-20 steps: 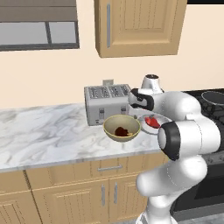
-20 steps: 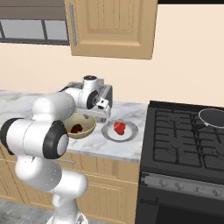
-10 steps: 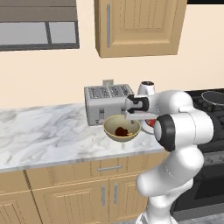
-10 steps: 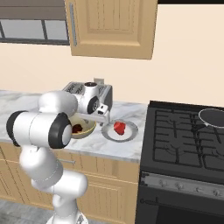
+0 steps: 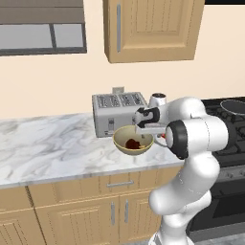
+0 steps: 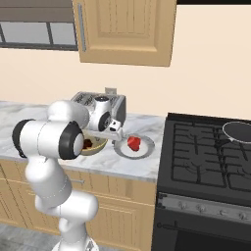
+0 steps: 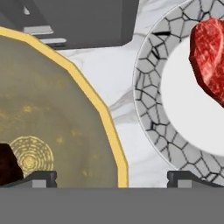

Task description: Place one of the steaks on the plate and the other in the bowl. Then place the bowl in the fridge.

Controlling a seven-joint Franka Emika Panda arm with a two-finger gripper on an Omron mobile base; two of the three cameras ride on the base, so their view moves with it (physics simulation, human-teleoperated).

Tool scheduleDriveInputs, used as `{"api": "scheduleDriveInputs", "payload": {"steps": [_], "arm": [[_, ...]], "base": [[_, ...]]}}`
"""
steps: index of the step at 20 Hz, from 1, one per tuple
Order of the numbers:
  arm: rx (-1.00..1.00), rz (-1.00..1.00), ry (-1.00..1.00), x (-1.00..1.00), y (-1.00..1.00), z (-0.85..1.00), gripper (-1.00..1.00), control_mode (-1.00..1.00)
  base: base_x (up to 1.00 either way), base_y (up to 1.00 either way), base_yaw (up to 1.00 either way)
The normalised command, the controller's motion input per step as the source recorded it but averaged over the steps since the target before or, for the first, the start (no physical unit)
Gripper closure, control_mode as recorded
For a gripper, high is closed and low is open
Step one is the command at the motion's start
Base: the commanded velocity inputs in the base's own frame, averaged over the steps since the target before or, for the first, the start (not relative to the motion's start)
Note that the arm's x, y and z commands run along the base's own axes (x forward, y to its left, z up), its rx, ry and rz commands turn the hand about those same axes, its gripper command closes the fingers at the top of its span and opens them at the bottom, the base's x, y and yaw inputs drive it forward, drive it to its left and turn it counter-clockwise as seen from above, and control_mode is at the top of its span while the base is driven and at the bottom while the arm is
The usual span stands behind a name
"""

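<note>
- left base view: the gripper (image 5: pixel 143 125) hangs over the right rim of the bowl (image 5: pixel 125 147); its fingers are hard to make out, and the arm hides the plate. the dark steak (image 5: pixel 132 142) lies in the bowl, in front of the toaster (image 5: pixel 112 112).
- right base view: the arm covers most of the bowl (image 6: pixel 99 144); the red steak (image 6: pixel 133 142) sits on the plate (image 6: pixel 145 149), beside the stove (image 6: pixel 206 162).
- hand view: jaws spread wide, holding nothing, straddling the bowl's (image 7: pixel 57 127) yellow rim. the dark steak (image 7: pixel 8 165) and the red steak (image 7: pixel 210 54) are cut off at the edges; the plate (image 7: pixel 151 87) lies just beside the bowl.
</note>
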Motion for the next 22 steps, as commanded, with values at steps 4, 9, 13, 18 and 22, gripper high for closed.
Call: {"api": "scheduleDriveInputs", "payload": {"steps": [4, 9, 13, 18, 22], "arm": [[0.0, -0.02, 0.09, 0.18, 0.02, -0.21, -1.0, -1.0], [0.05, -0.01, 0.07, 0.09, 0.0, -0.05, -1.0, -1.0], [0.0, 0.0, 0.0, 0.0, 0.16, -0.06, -1.0, -1.0], [0.0, 0.0, 0.0, 0.0, 0.21, -0.07, 1.0, -1.0], [0.0, 0.0, 0.0, 0.0, 0.18, -0.04, 1.0, -1.0]], "base": [[0.0, 0.0, 0.0], [0.0, 0.0, 0.0], [0.0, 0.0, 0.0], [0.0, 0.0, 0.0], [0.0, 0.0, 0.0]]}}
